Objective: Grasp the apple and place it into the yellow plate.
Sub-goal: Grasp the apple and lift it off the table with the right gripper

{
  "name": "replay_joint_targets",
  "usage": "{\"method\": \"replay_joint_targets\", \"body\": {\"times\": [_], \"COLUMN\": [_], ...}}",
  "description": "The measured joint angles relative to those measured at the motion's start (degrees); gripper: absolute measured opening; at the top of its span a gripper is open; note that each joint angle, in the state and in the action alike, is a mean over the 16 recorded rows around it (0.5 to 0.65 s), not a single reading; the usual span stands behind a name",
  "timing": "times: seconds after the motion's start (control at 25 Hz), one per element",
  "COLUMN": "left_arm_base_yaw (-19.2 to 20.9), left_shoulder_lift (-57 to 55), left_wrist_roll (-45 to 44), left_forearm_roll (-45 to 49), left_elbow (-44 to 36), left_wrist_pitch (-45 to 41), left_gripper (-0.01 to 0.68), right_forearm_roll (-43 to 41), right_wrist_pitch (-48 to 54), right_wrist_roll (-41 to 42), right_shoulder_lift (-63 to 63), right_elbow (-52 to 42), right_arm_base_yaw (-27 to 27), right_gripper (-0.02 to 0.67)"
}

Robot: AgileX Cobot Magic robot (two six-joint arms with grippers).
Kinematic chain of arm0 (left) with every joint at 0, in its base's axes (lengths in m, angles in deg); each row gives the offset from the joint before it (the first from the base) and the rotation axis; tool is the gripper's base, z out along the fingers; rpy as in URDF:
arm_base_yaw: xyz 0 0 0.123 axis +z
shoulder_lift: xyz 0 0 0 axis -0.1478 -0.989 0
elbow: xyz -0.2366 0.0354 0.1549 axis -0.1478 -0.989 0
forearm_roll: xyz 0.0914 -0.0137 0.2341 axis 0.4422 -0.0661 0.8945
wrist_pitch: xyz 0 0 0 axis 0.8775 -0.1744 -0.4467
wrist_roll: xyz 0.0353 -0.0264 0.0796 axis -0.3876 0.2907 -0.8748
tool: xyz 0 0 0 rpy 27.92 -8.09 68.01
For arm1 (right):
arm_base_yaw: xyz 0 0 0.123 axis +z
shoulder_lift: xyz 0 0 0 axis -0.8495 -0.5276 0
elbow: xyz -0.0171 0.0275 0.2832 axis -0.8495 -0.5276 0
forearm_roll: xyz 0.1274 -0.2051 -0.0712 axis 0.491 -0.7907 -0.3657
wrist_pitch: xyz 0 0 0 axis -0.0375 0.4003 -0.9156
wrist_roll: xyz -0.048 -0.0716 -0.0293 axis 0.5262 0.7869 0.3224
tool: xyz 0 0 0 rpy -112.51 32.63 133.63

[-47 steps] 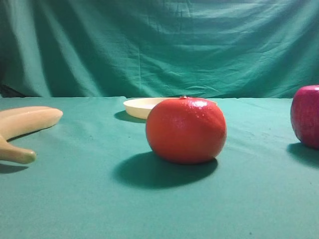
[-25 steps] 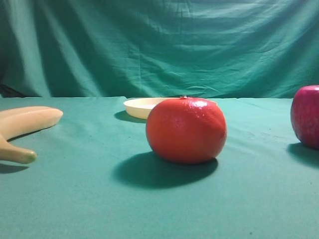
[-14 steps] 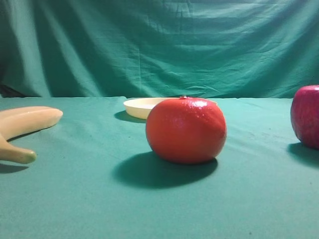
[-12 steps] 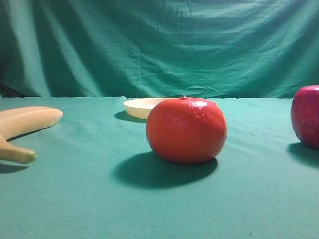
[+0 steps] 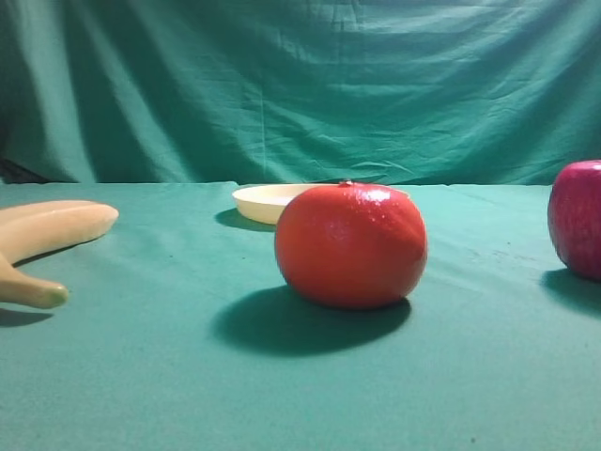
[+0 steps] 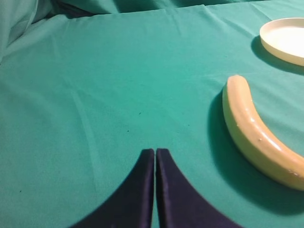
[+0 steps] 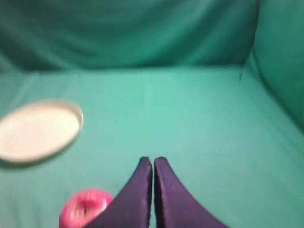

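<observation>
The dark magenta-red apple (image 5: 577,219) rests on the green cloth at the right edge of the exterior view. In the blurred right wrist view the apple (image 7: 84,213) lies low and to the left of my right gripper (image 7: 153,162), which is shut and holds nothing. The pale yellow plate (image 5: 268,202) sits at the back behind the orange-red fruit; this plate (image 7: 38,130) is at the left in the right wrist view and the plate (image 6: 285,40) is top right in the left wrist view. My left gripper (image 6: 155,153) is shut and empty above bare cloth.
A large orange-red round fruit (image 5: 350,246) stands in the middle of the table, in front of the plate. A pale yellow banana (image 5: 42,241) lies at the left, and the banana (image 6: 259,133) is right of my left gripper. Green drapery hangs behind.
</observation>
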Motion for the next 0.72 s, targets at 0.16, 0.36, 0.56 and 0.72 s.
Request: {"method": "replay_joint_targets", "body": {"times": [0.16,0.36,0.56,0.72], "left_arm_base_yaw": [0.0,0.0,0.0,0.0], "left_shoulder_lift": [0.0,0.0,0.0,0.0], "left_wrist_roll": [0.0,0.0,0.0,0.0], "left_forearm_roll": [0.0,0.0,0.0,0.0], "left_elbow": [0.0,0.0,0.0,0.0], "left_wrist_pitch": [0.0,0.0,0.0,0.0], "left_gripper": [0.0,0.0,0.0,0.0], "right_forearm_roll": [1.7,3.6,2.5,0.1], "right_wrist_pitch": [11.8,22.1,28.7,31.1], "right_wrist_roll": [3.8,8.8,12.3,12.2], "right_shoulder_lift": [-8.3,-17.5,-26.4,-33.3], "right_elbow": [6.0,11.6,16.9,20.5], "right_arm_base_yaw": [0.4,3.3,8.7,14.0], "right_gripper": [0.0,0.0,0.0,0.011]}}
